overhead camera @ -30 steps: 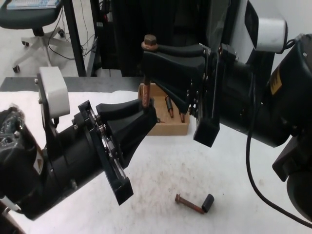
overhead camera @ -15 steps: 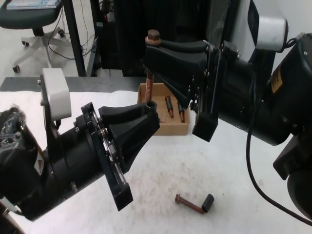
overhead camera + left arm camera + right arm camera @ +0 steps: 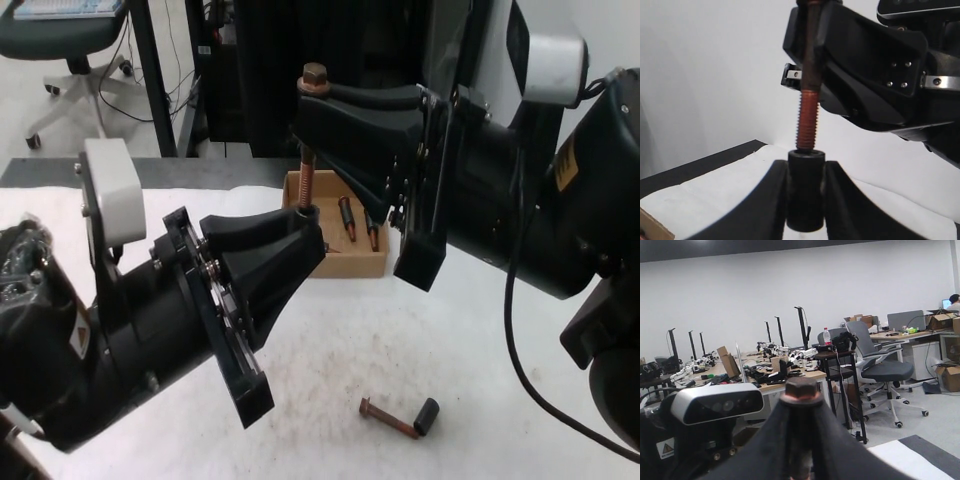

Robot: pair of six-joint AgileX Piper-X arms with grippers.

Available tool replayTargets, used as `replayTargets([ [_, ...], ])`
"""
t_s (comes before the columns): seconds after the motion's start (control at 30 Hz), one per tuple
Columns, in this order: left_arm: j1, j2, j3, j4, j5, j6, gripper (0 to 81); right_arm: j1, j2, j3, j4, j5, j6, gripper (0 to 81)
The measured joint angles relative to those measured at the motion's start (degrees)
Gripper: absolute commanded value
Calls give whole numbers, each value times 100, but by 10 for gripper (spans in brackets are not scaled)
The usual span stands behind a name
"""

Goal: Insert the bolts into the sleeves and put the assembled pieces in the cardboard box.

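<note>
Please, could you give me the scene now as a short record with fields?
Left end effector: shut on upright black sleeve
Right end effector: shut on bolt, held vertical above the sleeve
Bolt tip: at the sleeve's mouth
Cardboard box: behind, holds assembled pieces
Bench: one loose bolt and one loose sleeve, side by side

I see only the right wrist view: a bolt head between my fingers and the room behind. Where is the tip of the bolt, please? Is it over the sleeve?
Observer: Yes. The bolt hangs upright, its threaded tip right at the mouth of the sleeve; most of the thread is outside.
Operator: What holds the sleeve?
Observer: The left gripper holds it upright between its fingers.
Operator: Is anything left on the bench?
Observer: A spare bolt and a spare sleeve lie together near the front. The cardboard box behind holds at least two pieces.
</note>
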Motion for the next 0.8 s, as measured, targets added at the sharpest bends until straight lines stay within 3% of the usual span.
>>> replayTargets([
  [0.8,0,0,0,-191,-194,18,2,0,0,0,514,-144,-227,9],
])
